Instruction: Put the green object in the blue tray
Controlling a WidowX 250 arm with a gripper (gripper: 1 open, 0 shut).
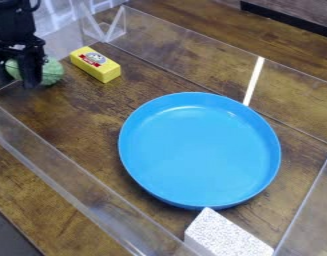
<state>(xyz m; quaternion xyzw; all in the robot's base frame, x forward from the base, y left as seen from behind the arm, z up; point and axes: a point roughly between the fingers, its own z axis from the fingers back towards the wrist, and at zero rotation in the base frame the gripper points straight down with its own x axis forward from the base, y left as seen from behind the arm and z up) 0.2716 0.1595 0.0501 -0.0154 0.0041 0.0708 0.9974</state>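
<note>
The green object (50,72), a bumpy light green oval, lies on the wooden table at the far left. My black gripper (16,70) points straight down over it. Its fingers (32,70) stand on either side of the object's left part, pressed against it, with green showing between them and to their right. The blue tray (159,175), a wide round plate with a raised rim, sits at the centre right with nothing in it, well away from the gripper.
A small yellow block with a red label (95,64) lies just right of the green object. A white speckled sponge block (230,236) sits at the tray's near edge. Clear plastic walls (72,175) border the table.
</note>
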